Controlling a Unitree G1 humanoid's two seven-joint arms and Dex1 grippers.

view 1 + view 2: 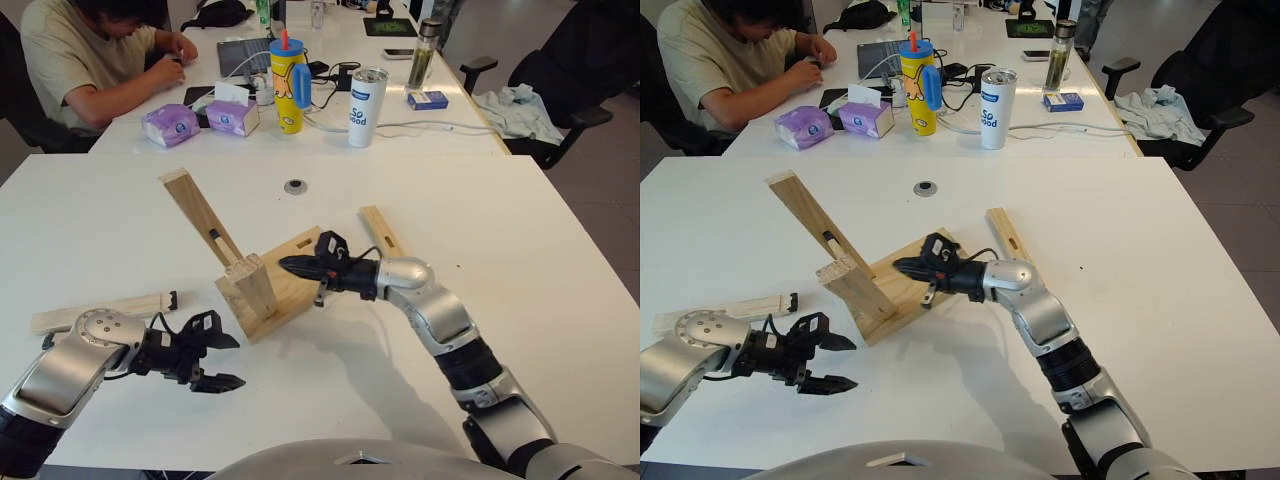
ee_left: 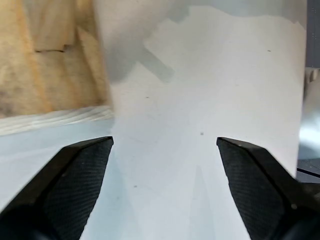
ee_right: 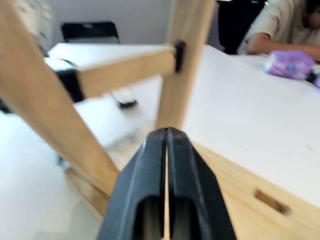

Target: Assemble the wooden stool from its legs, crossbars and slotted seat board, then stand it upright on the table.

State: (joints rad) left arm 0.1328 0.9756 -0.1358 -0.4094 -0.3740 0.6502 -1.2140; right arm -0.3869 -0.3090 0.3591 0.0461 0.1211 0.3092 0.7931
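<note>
The slotted seat board (image 1: pixel 295 290) lies flat at the table's middle. Two legs stand in it: a long one (image 1: pixel 200 218) leaning back left and a nearer one (image 1: pixel 252 288). A crossbar (image 3: pixel 125 70) joins them. My right gripper (image 1: pixel 285 265) hovers just over the board beside the legs, shut with nothing between its fingers (image 3: pixel 150 165). My left gripper (image 1: pixel 225 362) is open low over the table, front left of the board, whose edge (image 2: pixel 55 117) lies just ahead of it. A loose leg (image 1: pixel 382 230) lies right of the board. Another wooden piece (image 1: pixel 100 312) lies at the left.
A cable grommet (image 1: pixel 294 186) sits in the table behind the stool parts. The table beyond holds a white tumbler (image 1: pixel 367 106), a yellow bottle (image 1: pixel 286 87) and tissue packs (image 1: pixel 170 125). Bare white tabletop spreads to the front and right.
</note>
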